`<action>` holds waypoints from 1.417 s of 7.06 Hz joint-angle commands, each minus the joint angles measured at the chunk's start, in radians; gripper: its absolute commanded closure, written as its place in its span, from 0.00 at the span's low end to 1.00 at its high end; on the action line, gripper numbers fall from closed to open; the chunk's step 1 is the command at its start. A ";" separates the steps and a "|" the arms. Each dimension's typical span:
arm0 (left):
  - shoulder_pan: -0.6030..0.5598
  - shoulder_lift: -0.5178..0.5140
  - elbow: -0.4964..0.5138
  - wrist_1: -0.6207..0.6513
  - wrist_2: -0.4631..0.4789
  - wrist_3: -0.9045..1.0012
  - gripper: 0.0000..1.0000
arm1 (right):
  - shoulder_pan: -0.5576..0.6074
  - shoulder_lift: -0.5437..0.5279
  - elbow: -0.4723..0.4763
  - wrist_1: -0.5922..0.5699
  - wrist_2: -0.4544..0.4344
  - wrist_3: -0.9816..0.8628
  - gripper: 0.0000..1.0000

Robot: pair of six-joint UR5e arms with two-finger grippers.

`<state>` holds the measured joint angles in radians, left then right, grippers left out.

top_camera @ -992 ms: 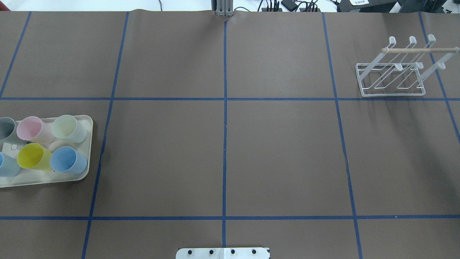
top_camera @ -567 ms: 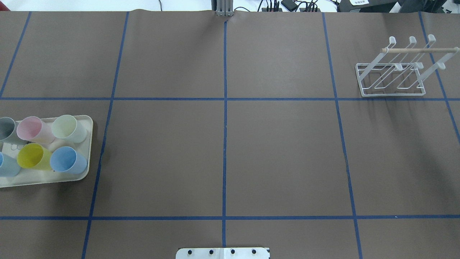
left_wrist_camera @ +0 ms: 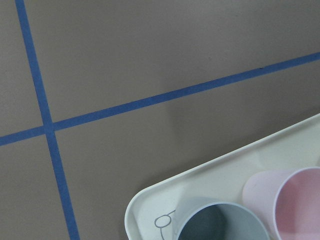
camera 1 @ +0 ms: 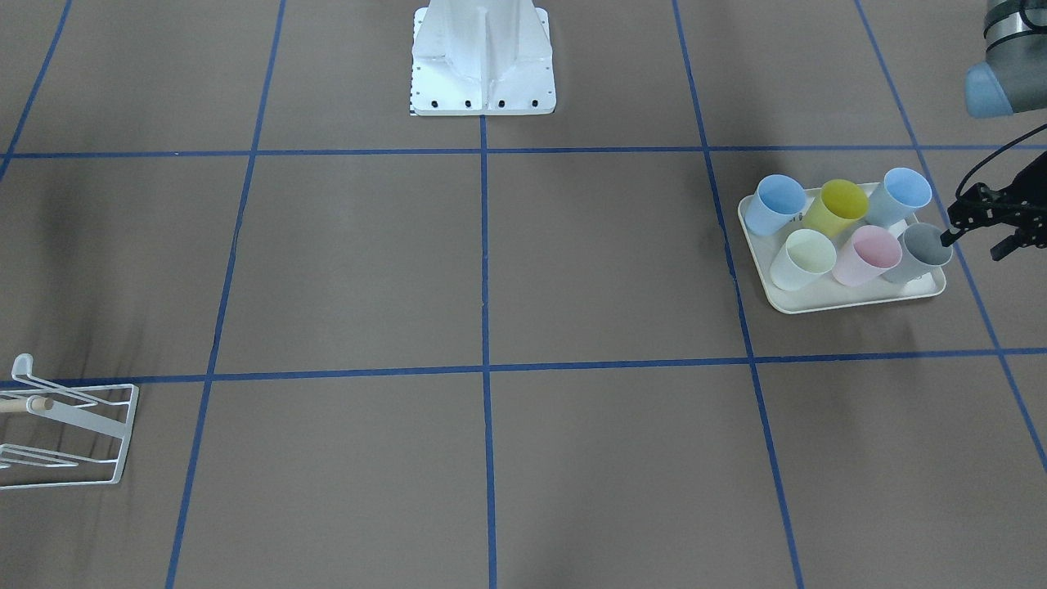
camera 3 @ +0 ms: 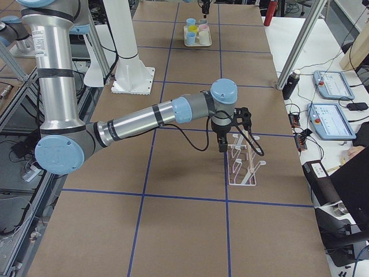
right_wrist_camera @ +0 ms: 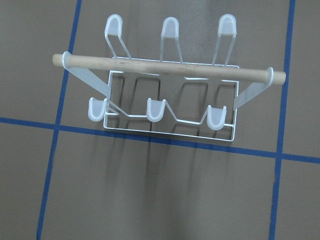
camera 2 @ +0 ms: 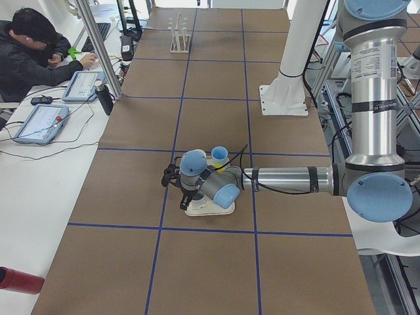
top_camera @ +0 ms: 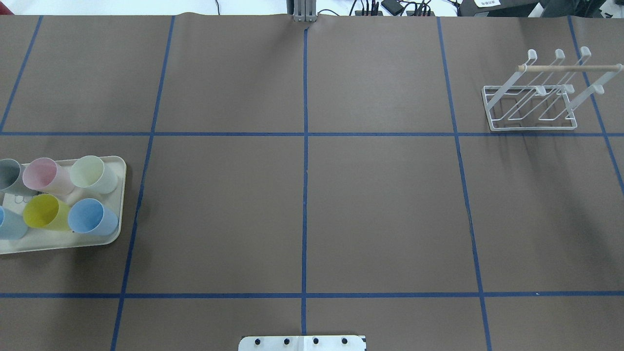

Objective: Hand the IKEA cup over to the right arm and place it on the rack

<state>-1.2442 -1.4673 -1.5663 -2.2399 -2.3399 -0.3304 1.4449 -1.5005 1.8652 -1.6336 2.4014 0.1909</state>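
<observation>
Several pastel IKEA cups stand upright on a cream tray (top_camera: 114,234) at the table's left end: grey (camera 1: 923,245), pink (top_camera: 44,174), pale green (top_camera: 92,173), yellow (top_camera: 46,212) and blue (top_camera: 90,217). My left gripper (camera 1: 971,248) hangs just outside the tray beside the grey cup (left_wrist_camera: 220,225), fingers apart and holding nothing. The white wire rack (top_camera: 531,105) with its wooden rod (right_wrist_camera: 170,67) stands bare at the far right. My right gripper (camera 3: 222,143) points down next to the rack (camera 3: 242,164); it is open.
The white robot pedestal (camera 1: 483,65) stands at mid-table on the robot's side. Blue tape lines (top_camera: 304,195) grid the brown table cover. A person (camera 2: 33,52) sits at a side bench with tablets (camera 2: 42,121), and a red bottle (camera 2: 20,281) lies there.
</observation>
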 commanded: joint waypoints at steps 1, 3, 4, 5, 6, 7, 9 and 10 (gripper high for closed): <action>0.044 -0.002 0.003 0.002 0.014 -0.001 0.23 | -0.003 0.000 0.002 0.000 0.015 0.005 0.00; 0.065 -0.007 0.014 -0.001 0.022 0.001 0.30 | -0.004 0.000 -0.001 0.000 0.015 0.005 0.00; 0.065 -0.008 0.035 -0.026 0.022 0.004 0.36 | -0.006 0.000 0.000 0.000 0.015 0.005 0.00; 0.065 -0.010 0.063 -0.059 0.022 0.004 0.52 | -0.009 0.000 0.000 0.000 0.015 0.005 0.00; 0.065 -0.010 0.084 -0.091 0.025 0.005 0.66 | -0.011 0.000 0.000 0.000 0.015 0.005 0.00; 0.063 -0.008 0.087 -0.095 0.025 0.005 0.83 | -0.012 0.000 0.002 0.000 0.015 0.005 0.00; 0.057 0.010 0.052 -0.095 0.024 0.005 1.00 | -0.018 0.023 0.002 0.001 0.016 0.021 0.00; 0.037 0.012 0.014 -0.089 0.025 0.005 1.00 | -0.029 0.038 0.003 0.001 0.015 0.034 0.00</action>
<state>-1.1912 -1.4605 -1.5171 -2.3330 -2.3158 -0.3252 1.4258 -1.4773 1.8674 -1.6326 2.4171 0.2115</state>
